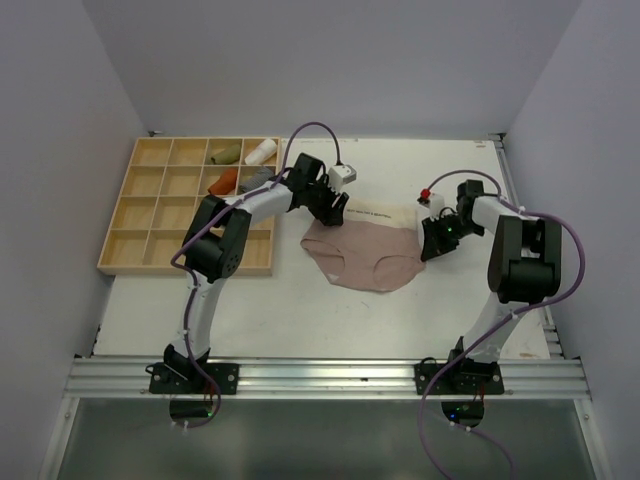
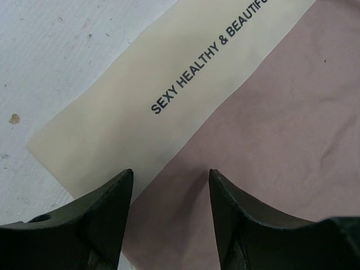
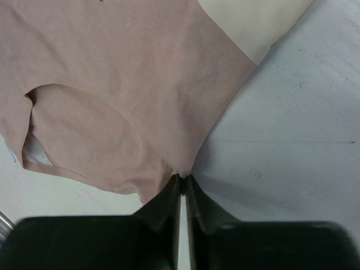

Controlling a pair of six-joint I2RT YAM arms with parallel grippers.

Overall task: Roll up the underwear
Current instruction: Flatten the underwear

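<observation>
Only the left wrist view is resolving the waistband lettering (image 2: 208,56). The underwear (image 1: 365,258) is lying mid-table: the left gripper (image 2: 170,174) is hovering released over its far-left corner, and the right gripper (image 3: 181,179) is pinching its right edge.

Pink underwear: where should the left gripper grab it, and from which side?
Probably pinch the near end of the cream waistband, coming down at a slant from the left. The pink underwear lies flat on the table, and that end lies right under the open left gripper.
</observation>
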